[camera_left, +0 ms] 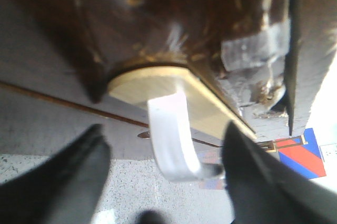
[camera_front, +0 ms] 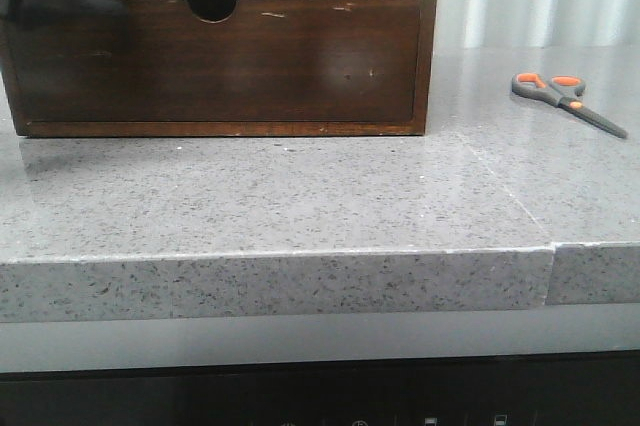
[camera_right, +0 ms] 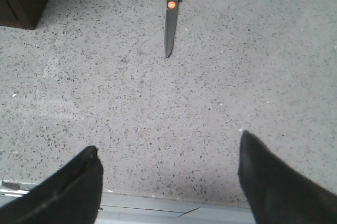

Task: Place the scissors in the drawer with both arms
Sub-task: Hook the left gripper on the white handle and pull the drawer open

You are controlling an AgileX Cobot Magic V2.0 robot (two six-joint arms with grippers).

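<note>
On the grey speckled counter (camera_front: 300,196), the wooden cabinet (camera_front: 428,46) stands with its lower drawer (camera_front: 220,56) closed flush. Your left gripper (camera_left: 163,176) hangs spread wide by a white hook (camera_left: 171,140) under the cabinet's wood; your right gripper (camera_right: 168,176), equally wide, holds nothing. Likely first: hook the notch, pull straight. The scissors (camera_front: 568,101) lie flat well right of the cabinet, blades closed, long axis diagonal, tip toward the front-right.

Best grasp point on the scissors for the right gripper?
Take the scissors from above at the orange pivot, fingers spanning the narrow width. They lie flat and closed on the countertop, tip toward the open right gripper, with bare stone either side.
</note>
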